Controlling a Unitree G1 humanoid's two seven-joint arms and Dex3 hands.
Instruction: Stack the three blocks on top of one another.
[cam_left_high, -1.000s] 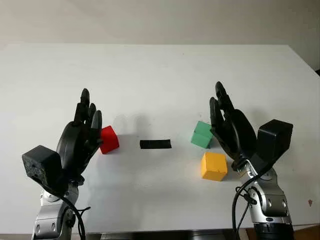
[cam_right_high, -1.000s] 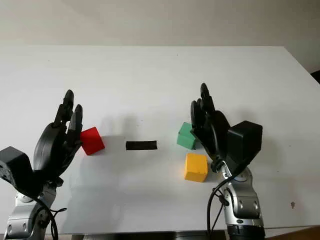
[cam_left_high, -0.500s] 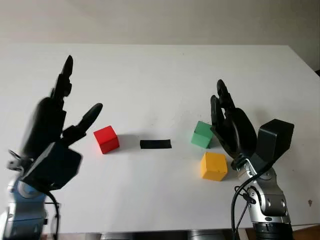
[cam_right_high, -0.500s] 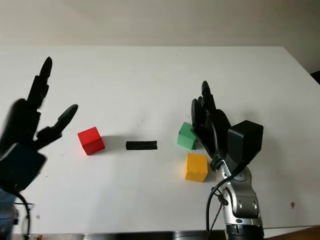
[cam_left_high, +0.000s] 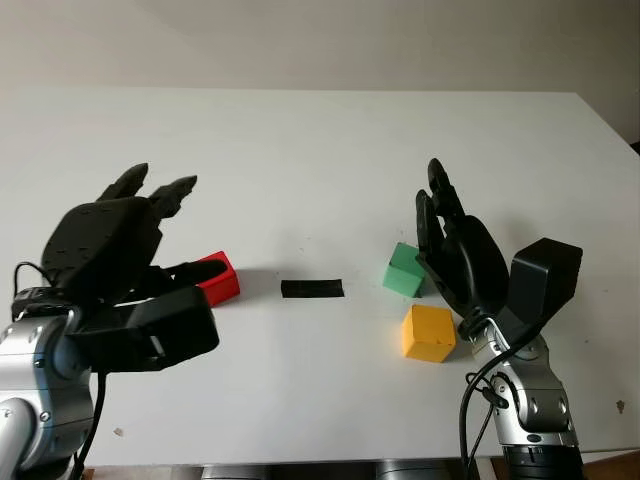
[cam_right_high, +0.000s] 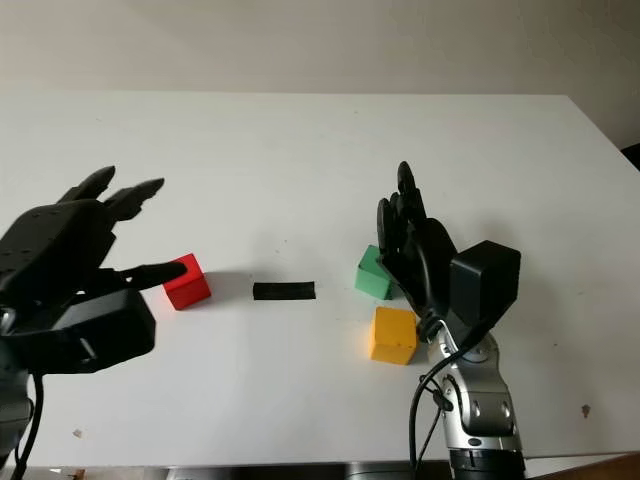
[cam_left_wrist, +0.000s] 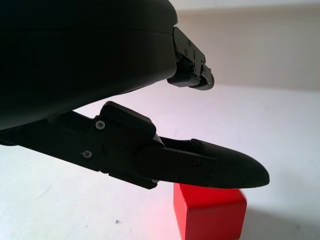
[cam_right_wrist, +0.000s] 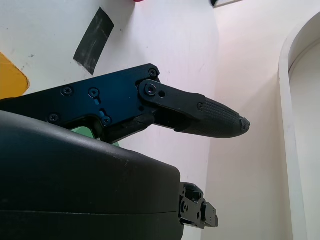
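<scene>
A red block (cam_left_high: 217, 277) sits left of centre on the white table (cam_left_high: 320, 150); the left wrist view has it (cam_left_wrist: 210, 212) just beyond a black finger (cam_left_wrist: 210, 170). My left hand (cam_left_high: 170, 225) hovers palm down, open, above and just left of that block, its thumb crossing the block's left edge. A green block (cam_left_high: 404, 270) stands right of centre, with a yellow block (cam_left_high: 428, 332) nearer me. My right hand (cam_left_high: 440, 215) is upright and open, above and just right of the green block, holding nothing.
A short strip of black tape (cam_left_high: 312, 289) lies flat between the red and green blocks. The table's right edge (cam_left_high: 610, 120) runs diagonally at the far right. A pale wall rises behind the table.
My left hand rose from beside the red block, swung up, then turned palm down over the block's left side. The right hand and all three blocks have stayed put.
</scene>
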